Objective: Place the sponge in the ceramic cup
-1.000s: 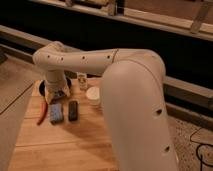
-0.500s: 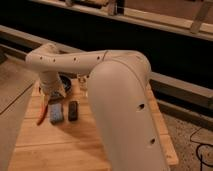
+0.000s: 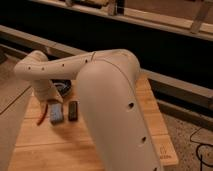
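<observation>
The blue sponge (image 3: 56, 114) lies flat on the wooden table (image 3: 45, 147), at its left side. My white arm (image 3: 107, 95) sweeps across the middle of the view, and its end drops down at the left. There the gripper (image 3: 49, 97) hangs well above and behind the sponge, mostly covered by the wrist. The ceramic cup is hidden, likely behind the arm.
A small black bar (image 3: 73, 111) lies right of the sponge and a red chili pepper (image 3: 44, 115) lies to its left. A dark bowl (image 3: 63, 88) shows partly behind the wrist. Dark rails and a ledge run behind the table.
The arm has swung further left and toward the camera, now covering more of the table. The cup seen a second ago is hidden behind it. Sponge, bar and pepper have not moved.
</observation>
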Controlling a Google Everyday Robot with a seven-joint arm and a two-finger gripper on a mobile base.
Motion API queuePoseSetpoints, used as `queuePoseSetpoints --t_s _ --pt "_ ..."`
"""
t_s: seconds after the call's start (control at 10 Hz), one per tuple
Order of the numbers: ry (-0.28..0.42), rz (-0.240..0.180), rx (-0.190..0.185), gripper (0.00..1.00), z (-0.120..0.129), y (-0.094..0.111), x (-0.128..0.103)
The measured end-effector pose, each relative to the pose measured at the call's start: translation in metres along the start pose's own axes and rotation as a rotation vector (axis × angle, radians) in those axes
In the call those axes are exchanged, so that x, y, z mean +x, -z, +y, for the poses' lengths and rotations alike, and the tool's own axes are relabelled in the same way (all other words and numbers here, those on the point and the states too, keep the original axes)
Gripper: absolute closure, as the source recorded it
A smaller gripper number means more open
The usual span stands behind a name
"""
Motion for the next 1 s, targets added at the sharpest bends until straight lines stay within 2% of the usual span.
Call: queuePoseSetpoints --t_s 0.2,0.5,0.7,1.0 --pt "-0.023 0.006 0.006 0.35 0.005 -0.008 0.001" --pt "-0.145 0.008 0.042 0.35 -0.020 -0.023 -0.002" --pt "-0.212 0.024 0.060 0.35 -0.039 -0.032 -0.002" --pt "-0.227 0.039 0.066 0.35 -0.038 -0.038 -0.010"
